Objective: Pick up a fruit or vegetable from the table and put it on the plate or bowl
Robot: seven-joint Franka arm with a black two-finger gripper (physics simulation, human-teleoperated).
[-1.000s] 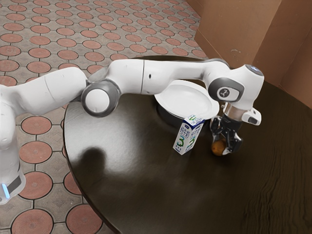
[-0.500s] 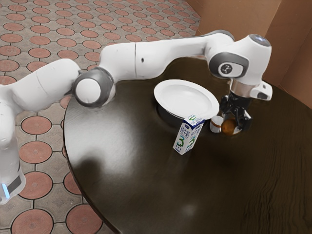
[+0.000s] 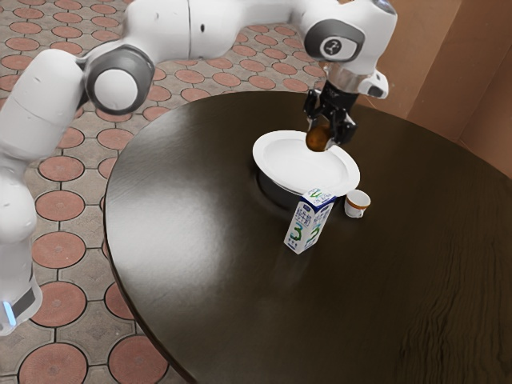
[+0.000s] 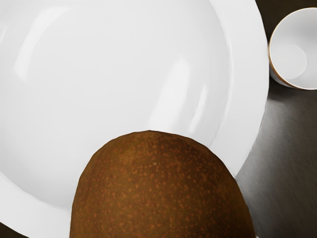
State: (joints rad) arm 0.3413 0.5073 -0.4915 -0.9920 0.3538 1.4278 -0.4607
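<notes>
Grip: my gripper (image 3: 326, 130) clamps the brown fruit (image 3: 318, 139) — upper centre of frame.
Release: I'd lower it over the middle of the plate (image 3: 288, 164) first — otherwise it may roll.

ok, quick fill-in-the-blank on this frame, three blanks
1. The gripper is ___ on the kiwi.
2. The plate under the kiwi is coloured ___.
3. The cup beside the carton stands ___.
Missing words: shut; white; upright.

Dark round table (image 3: 208, 272), red paver floor (image 3: 76, 210), brown wall (image 3: 460, 72)
</notes>
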